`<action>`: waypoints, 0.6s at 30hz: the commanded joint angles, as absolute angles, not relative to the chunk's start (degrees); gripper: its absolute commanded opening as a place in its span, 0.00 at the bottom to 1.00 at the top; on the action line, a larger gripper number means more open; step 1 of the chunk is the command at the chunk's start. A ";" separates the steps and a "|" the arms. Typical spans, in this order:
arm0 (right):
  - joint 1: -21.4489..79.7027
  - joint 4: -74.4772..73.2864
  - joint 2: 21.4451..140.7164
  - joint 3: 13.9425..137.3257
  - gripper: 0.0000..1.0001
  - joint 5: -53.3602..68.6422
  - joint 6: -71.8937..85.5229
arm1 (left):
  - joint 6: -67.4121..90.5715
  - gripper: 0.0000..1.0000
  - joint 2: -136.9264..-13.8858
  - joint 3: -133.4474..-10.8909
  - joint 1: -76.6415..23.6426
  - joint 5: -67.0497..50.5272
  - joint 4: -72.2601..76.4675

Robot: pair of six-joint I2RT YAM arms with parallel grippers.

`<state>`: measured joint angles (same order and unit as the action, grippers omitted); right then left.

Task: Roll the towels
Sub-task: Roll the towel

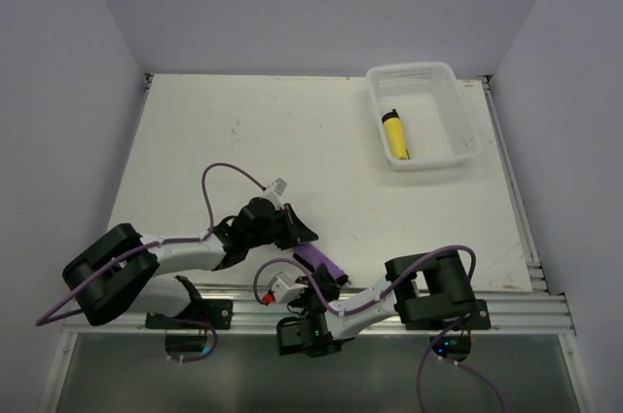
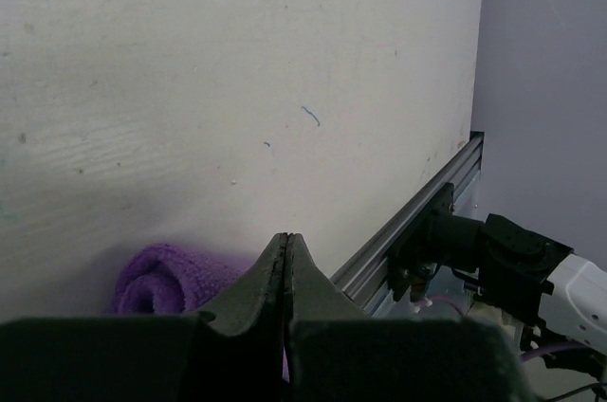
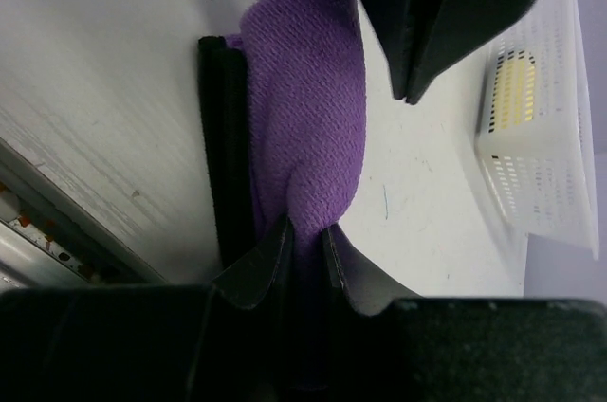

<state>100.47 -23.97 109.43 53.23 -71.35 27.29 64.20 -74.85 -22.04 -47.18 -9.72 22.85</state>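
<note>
As the task stands: about half done by my read. The yellow towel (image 1: pixel 396 135) lies rolled inside the white basket (image 1: pixel 458 106) at the far right of the table (image 1: pixel 273 131). The purple towel (image 3: pixel 308 108) is not put away yet.
Purple towel, shape: the left wrist view shows a spiral at its end, so it looks rolled or very nearly so. The black edging (image 3: pixel 226 137) runs along one side, showing outside the roll.
Purple towel, place: on the table close to the near edge, just in front of the rail (image 1: pixel 516 304). It sits between the two arms' tips, well apart from the basket.
Right jaws: the right gripper (image 3: pixel 303 231) is clenched on one end of the purple towel. The cloth is pinched between both fingers, and the rest of the roll runs straight out ahead of them on the table.
Left jaws: the left gripper (image 2: pixel 287 246) is pressed fully together with nothing between. In its own camera the roll lies low and to the left of the tips, near them; cannot tell if they touch. In the right wrist view those tips hang by the roll's far end, on its basket side.
Left to do: judgement only. Tidy or tighten the purple roll, deal with the edging, then likely set it beside the yellow one. Cannot tell how tight the roll is.
Risk: the pinch is on one end only, so a pull could unwind it.
</note>
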 commanded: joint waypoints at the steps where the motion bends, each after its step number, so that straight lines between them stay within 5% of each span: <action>1: 100.81 -27.42 110.30 54.67 0.00 -73.04 31.90 | 68.19 0.02 -77.51 -18.99 -47.81 -10.89 30.39; 8: 100.81 -27.25 111.18 55.19 0.02 -72.60 31.55 | 71.37 0.00 -80.16 -12.84 -50.27 -9.94 36.48; 18: 100.81 -28.82 108.46 54.32 0.42 -71.37 36.37 | 72.95 0.00 -79.89 -8.79 -53.96 -4.57 35.50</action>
